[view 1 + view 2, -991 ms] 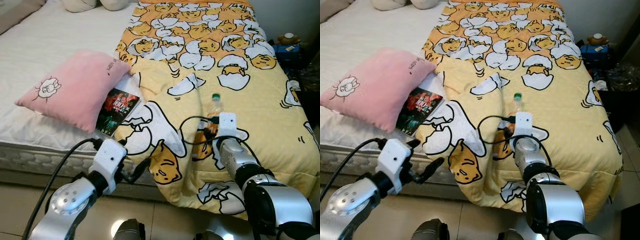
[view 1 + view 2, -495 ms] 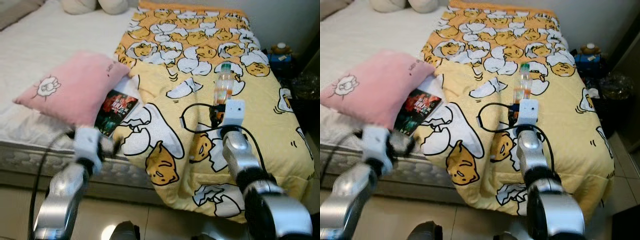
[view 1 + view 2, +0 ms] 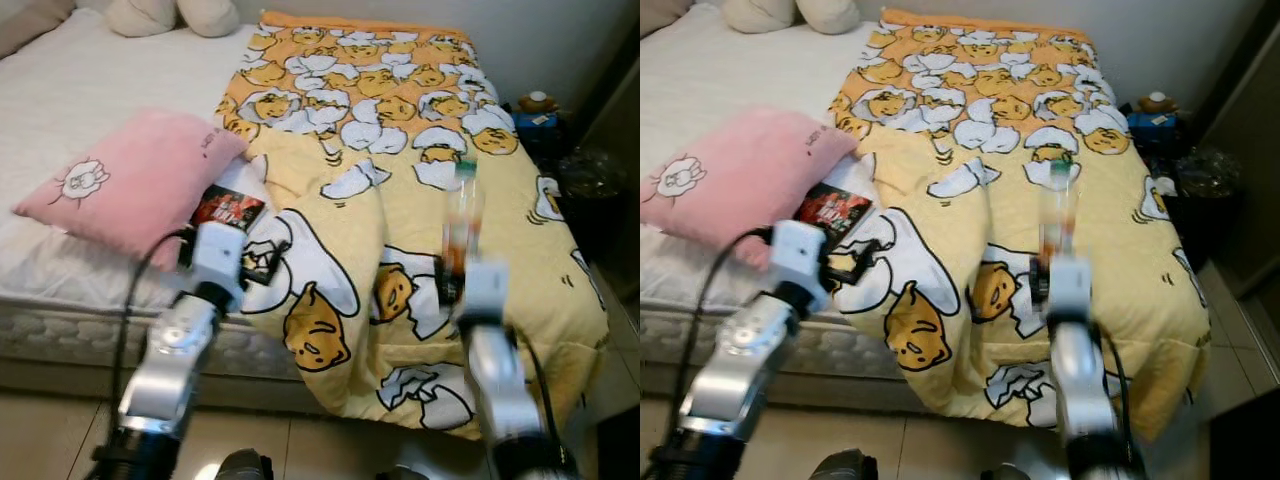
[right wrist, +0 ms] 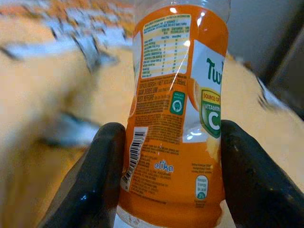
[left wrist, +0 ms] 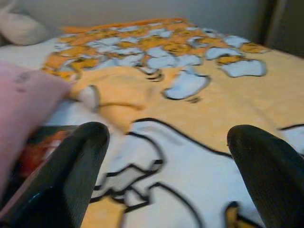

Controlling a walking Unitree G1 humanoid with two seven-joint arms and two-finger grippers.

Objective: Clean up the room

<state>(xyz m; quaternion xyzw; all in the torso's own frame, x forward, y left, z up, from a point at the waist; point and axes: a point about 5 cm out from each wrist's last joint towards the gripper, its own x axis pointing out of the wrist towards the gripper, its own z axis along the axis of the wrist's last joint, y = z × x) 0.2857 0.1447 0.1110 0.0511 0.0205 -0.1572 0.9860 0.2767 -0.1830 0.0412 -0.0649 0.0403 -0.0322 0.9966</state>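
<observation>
An orange drink bottle (image 3: 460, 225) with a green cap stands upright in the air above the yellow egg-print blanket (image 3: 400, 140), near the bed's foot. My right gripper (image 3: 452, 288) is shut on its lower part; in the right wrist view the bottle (image 4: 178, 104) sits between both black fingers (image 4: 102, 175). My left gripper (image 3: 270, 258) is open over the blanket's folded edge, close to a magazine (image 3: 226, 208). In the left wrist view its fingers (image 5: 71, 175) stand wide apart with nothing between them.
A pink pillow (image 3: 130, 180) lies on the white mattress (image 3: 90, 70), partly over the magazine. White cushions (image 3: 175, 14) sit at the head end. A small toy (image 3: 538, 100) and dark clutter (image 3: 590, 170) stand beside the bed on the right. Tiled floor (image 3: 60, 430) runs along the front.
My right gripper has lifted the bottle off the blanket and holds it upright. My left arm has reached to the blanket edge by the magazine. The camera has pulled back.
</observation>
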